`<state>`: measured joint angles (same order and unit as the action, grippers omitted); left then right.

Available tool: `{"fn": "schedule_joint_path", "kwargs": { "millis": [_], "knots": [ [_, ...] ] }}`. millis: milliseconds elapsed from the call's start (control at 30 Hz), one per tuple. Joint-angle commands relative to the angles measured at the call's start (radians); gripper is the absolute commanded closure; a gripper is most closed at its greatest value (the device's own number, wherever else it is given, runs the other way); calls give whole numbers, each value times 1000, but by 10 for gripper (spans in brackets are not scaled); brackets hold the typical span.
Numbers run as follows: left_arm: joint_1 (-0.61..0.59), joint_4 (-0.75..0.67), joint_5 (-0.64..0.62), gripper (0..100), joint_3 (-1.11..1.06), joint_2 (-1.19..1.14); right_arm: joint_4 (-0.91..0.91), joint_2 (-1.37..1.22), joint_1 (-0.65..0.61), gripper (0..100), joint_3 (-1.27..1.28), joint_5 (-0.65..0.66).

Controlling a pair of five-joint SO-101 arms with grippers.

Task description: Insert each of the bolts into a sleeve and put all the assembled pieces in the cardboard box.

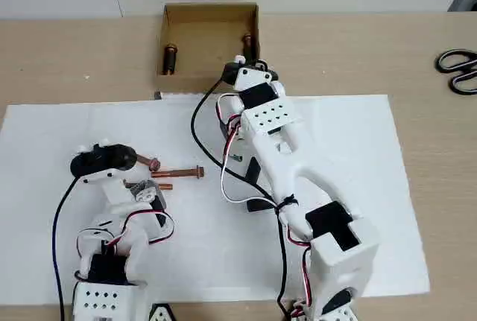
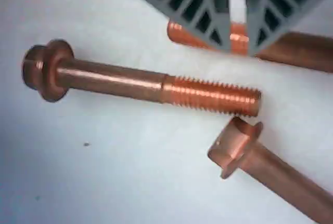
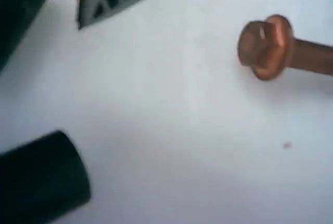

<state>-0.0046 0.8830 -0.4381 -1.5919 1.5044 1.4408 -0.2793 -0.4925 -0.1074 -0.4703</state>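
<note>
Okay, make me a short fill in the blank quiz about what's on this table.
The cardboard box holds ___ assembled pieces. On the white sheet lie ___ loose bolts. In the high view, the scissors sit at the picture's ___ edge.
Missing words: two; three; right.

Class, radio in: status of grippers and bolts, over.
Left gripper low over loose bolts on paper. Two pieces in cardboard box. Other arm by dark sleeves.
</note>
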Motion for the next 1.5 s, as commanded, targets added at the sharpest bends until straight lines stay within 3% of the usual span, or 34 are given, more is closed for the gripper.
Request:
{"fn": "schedule_joint_path", "kwargs": {
  "millis": [0, 567, 1367, 1467],
  "knots": [
    [-6, -23, -6, 993, 5, 9, -10, 4, -5, 819, -6, -32],
    [-6, -23, -6, 993, 5, 9, 7, -18, -5, 819, 54, -138],
    [-6, -23, -6, 993, 5, 9, -102, -73, -7, 820, 58, -137],
    [-6, -23, -6, 993, 5, 9, -102, -73, -7, 869, 58, -135]
  ]
}}
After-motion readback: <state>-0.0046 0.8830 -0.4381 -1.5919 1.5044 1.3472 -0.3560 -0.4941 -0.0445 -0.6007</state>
